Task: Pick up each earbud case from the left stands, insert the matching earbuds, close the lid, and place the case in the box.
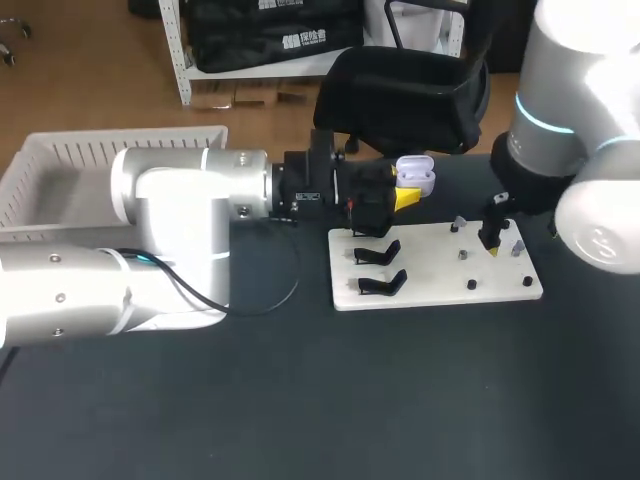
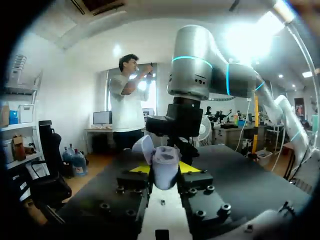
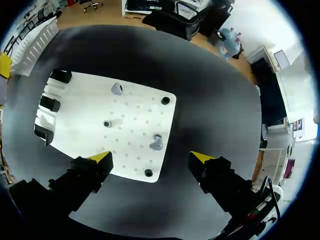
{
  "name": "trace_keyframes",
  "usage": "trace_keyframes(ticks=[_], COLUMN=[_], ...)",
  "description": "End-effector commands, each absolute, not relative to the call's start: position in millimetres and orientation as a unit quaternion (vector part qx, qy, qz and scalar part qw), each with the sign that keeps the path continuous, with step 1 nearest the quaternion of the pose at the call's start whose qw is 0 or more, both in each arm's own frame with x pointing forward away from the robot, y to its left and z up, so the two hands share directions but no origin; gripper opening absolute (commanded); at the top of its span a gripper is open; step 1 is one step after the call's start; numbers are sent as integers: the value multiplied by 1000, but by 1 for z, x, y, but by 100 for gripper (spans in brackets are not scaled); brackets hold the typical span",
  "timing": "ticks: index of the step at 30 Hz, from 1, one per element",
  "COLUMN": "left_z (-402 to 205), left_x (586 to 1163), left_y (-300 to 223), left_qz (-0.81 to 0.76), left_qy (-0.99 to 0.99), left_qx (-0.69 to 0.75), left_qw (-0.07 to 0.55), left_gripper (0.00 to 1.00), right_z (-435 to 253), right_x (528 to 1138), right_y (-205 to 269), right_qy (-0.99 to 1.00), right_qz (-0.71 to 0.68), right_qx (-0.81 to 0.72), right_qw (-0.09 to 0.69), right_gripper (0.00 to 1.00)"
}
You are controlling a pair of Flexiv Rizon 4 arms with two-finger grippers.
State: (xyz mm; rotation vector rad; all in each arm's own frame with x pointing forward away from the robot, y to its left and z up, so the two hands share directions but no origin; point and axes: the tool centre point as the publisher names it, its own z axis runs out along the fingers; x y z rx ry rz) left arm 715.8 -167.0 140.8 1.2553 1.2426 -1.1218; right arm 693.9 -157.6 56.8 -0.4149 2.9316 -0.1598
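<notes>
Right up close to my left wrist cam is the earbud case (image 2: 163,159), pale white with its lid flipped up. My left gripper (image 2: 164,170) is clamped on it, one yellow tip pressed on each side, so the fingers are only as far apart as the case is wide. From the head cam the earbud case (image 1: 416,176) hangs in the air in the left gripper (image 1: 405,196), roughly 11 o'clock from the middle of the white board (image 1: 440,272) and just past its far edge.

On that board the black stands (image 1: 378,253) sit along the 9 o'clock side. A few small grey pieces (image 3: 156,144) and black pegs (image 3: 165,100) are dotted over the 3 o'clock half. Too small for me to say whether the grey ones are earbuds.

My right gripper (image 1: 492,240) hangs over the board at about 2 o'clock from its middle. Its own cam looks straight down on the board, and the right gripper (image 3: 151,158) is spread wide with nothing between the fingers.

The white slatted box (image 1: 60,160) is way off at 9 to 10 o'clock from the board, past my left arm (image 1: 180,220). A thin black cable (image 1: 283,292) loops on the dark table (image 1: 400,400) between that arm and the board.
</notes>
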Motion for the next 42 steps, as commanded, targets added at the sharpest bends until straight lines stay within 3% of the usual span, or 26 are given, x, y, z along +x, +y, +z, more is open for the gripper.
trace_keyframes(ticks=[1, 8, 13, 14, 18, 21, 33, 42], left_z=[140, 140, 140, 140, 140, 140, 140, 140], left_x=[714, 714, 714, 714, 714, 714, 714, 714], left_y=[-167, -167, -167, -167, -167, -167, -167, -167], left_qz=[-462, -462, -462, -462, -462, -462, -462, -462], left_qy=[514, 514, 514, 514, 514, 514, 514, 514], left_qx=[517, 517, 517, 517, 517, 517, 517, 517], left_qw=[505, 505, 505, 505, 505, 505, 505, 505], left_gripper=[0, 0, 0, 0, 0, 0, 0, 0], right_z=[54, 52, 48, 46, 43, 39, 32, 28], right_x=[702, 703, 703, 703, 702, 700, 695, 697], right_y=[-154, -159, -163, -163, -163, -163, -164, -168], right_qy=[987, 984, 982, 981, 981, 980, 979, 979], right_qz=[-60, -72, -78, -78, -78, -82, -86, -88], right_qx=[-138, -151, -164, -166, -167, -166, -161, -155], right_qw=[57, 54, 56, 57, 64, 74, 94, 100], right_gripper=[100, 98, 89, 81, 73, 57, 59, 49])
